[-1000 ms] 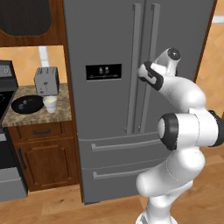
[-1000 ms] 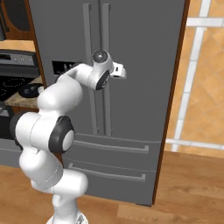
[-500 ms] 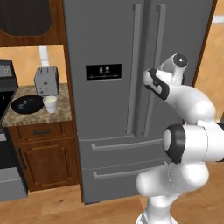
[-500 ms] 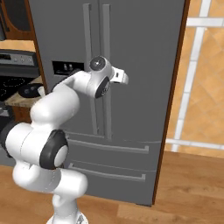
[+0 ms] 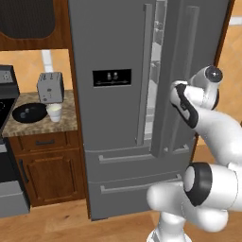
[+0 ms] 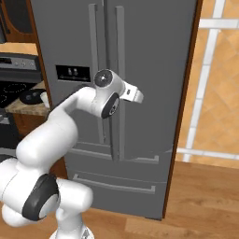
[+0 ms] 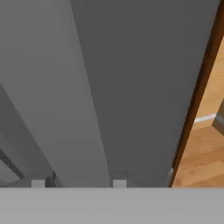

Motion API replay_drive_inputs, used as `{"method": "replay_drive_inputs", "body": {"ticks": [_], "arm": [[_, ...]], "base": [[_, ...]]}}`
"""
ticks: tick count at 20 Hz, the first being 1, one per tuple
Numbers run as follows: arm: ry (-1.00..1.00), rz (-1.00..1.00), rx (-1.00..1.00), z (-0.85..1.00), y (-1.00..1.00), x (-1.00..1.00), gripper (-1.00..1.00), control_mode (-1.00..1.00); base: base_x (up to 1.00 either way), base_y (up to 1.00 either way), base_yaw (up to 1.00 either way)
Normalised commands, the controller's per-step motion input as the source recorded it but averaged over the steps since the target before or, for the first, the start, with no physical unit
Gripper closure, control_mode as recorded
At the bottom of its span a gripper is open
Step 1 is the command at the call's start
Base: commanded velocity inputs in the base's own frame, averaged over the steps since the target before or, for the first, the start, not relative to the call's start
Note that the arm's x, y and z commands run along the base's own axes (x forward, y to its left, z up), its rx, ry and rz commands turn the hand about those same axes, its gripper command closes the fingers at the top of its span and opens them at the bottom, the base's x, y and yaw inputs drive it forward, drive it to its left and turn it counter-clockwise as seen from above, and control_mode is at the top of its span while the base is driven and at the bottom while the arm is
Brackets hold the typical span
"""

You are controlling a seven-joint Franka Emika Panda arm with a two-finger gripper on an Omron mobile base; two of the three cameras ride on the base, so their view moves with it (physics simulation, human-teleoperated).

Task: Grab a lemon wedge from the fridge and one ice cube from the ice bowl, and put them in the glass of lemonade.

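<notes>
The grey fridge (image 5: 113, 42) fills the middle of both base views. Its right door (image 5: 208, 42) stands swung out a little, and a bright slit of the inside (image 5: 156, 66) shows beside it. My gripper (image 5: 174, 94) is at that door's long bar handle (image 6: 120, 56), at mid height. In the hand view my gripper (image 7: 78, 181) has its two tips on either side of a grey bar. The black ice bowl (image 5: 28, 113) and the glass of lemonade (image 5: 54, 112) sit on the counter at the left. The lemon wedge is hidden.
A toaster (image 5: 50, 87) stands behind the bowl, over a wooden cabinet (image 5: 47, 160). A stove (image 5: 5, 94) is at the far left, with a dark microwave (image 5: 26, 19) above. A wooden side panel (image 6: 186, 93) borders the fridge on the right, and wooden floor (image 6: 205, 196) lies beyond.
The fridge's right door has swung from shut to slightly ajar. My hand has drawn back toward me and to the right with the handle.
</notes>
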Motion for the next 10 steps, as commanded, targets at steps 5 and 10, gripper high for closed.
{"method": "replay_drive_inputs", "body": {"ticks": [5,10], "arm": [[-0.01,-0.18,0.12,0.11,-1.00,-0.69,1.00,-1.00],[0.00,-0.21,0.14,0.09,-1.00,-0.58,1.00,-1.00]], "base": [[0.00,0.00,0.00],[0.00,0.00,0.00]]}}
